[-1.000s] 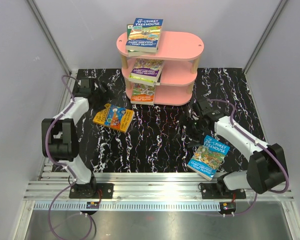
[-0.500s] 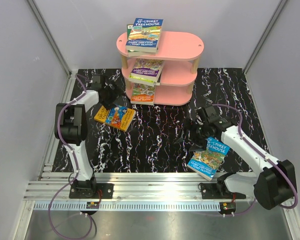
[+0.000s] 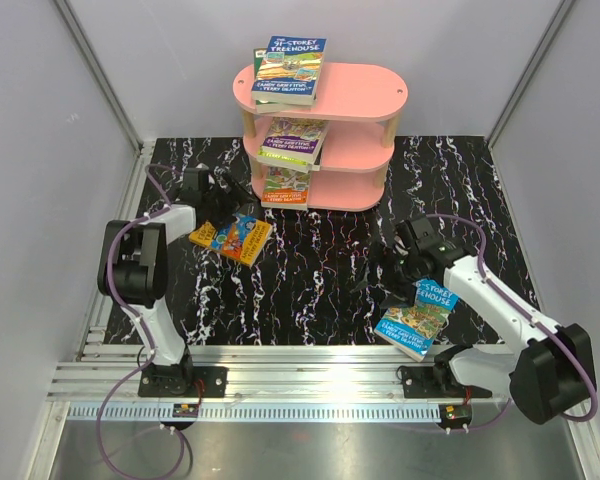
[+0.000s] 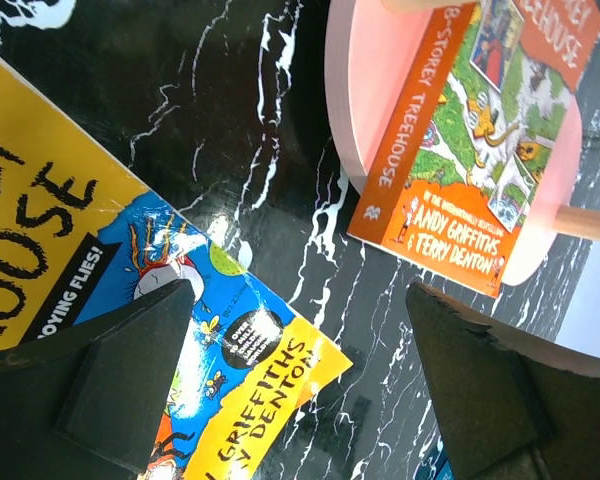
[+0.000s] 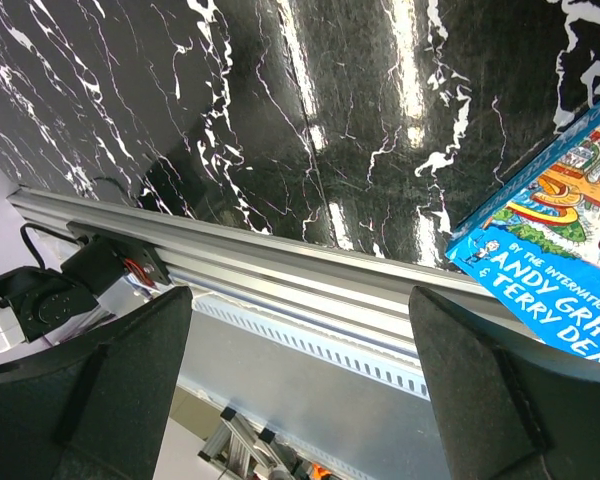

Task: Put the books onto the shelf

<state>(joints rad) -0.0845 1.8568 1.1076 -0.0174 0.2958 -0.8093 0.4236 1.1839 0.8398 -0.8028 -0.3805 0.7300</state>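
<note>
two books lie flat on the table (image 3: 320,290), off the shelf (image 3: 355,95). yellow book (image 3: 232,238) sits near-left of the shelf base, cover up, long axis approx left-right, right end tipped a bit toward the near edge. blue book (image 3: 417,318) lies at near right, long axis diagonal from near-left to far-right, title end pointing far-right w/ that end partly under the right arm.

on the shelf, all flat at the left ends of the boards: top book (image 3: 288,70) overhanging the rim, mid book (image 3: 292,140), bottom book (image 3: 286,185), orange spine facing out in the left wrist view.

left gripper (image 3: 212,192) has jaws spread wide, nothing held. it's over the yellow book's far long edge; one finger (image 4: 130,370) overlaps the cover in the wrist view, contact can't be told.

right gripper (image 3: 385,270) also gapes wide and empty, just left of the blue book's far end, above bare table. its wrist cam looks toward the near rail (image 5: 310,290).
</note>
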